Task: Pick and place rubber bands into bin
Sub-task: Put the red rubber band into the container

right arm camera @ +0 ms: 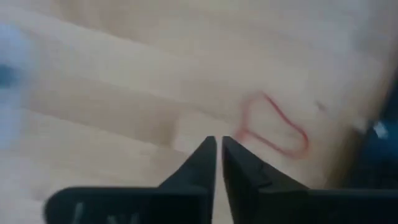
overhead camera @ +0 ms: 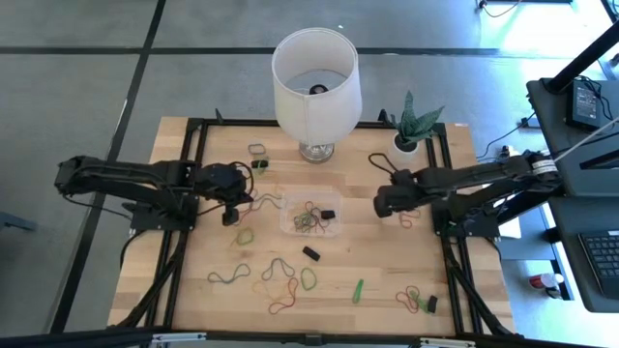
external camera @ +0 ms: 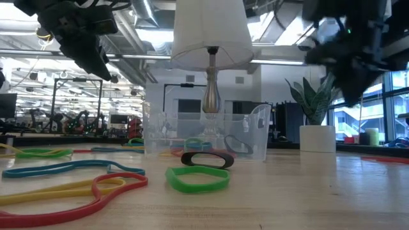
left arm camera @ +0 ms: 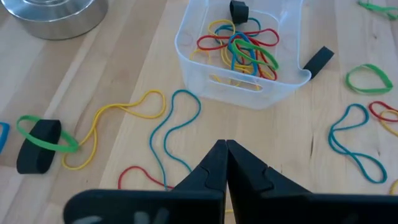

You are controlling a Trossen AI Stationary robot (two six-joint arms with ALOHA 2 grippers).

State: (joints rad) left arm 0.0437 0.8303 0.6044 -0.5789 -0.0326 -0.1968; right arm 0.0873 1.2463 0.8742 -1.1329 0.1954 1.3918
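The clear bin [overhead camera: 309,217] stands mid-table and holds several red, yellow, blue and green rubber bands [left arm camera: 239,46] and a black one. More bands lie loose on the wood: a yellow one [left arm camera: 124,118], a blue one [left arm camera: 171,127], and green, blue and red ones [overhead camera: 276,275] toward the near edge. My left gripper [left arm camera: 225,149] is shut with nothing between its fingers. It hovers left of the bin [left arm camera: 242,68], raised off the table [external camera: 89,48]. My right gripper [right arm camera: 219,146] is shut and bare, right of the bin [overhead camera: 382,203], above a thin red band [right arm camera: 273,127].
A white lamp [overhead camera: 315,82] on a metal base [left arm camera: 53,15] stands behind the bin, and a potted plant [overhead camera: 408,140] stands at the far right. Wide black rubber bands and a green one [overhead camera: 358,288] lie among the other bands. A black frame [overhead camera: 198,145] edges the table.
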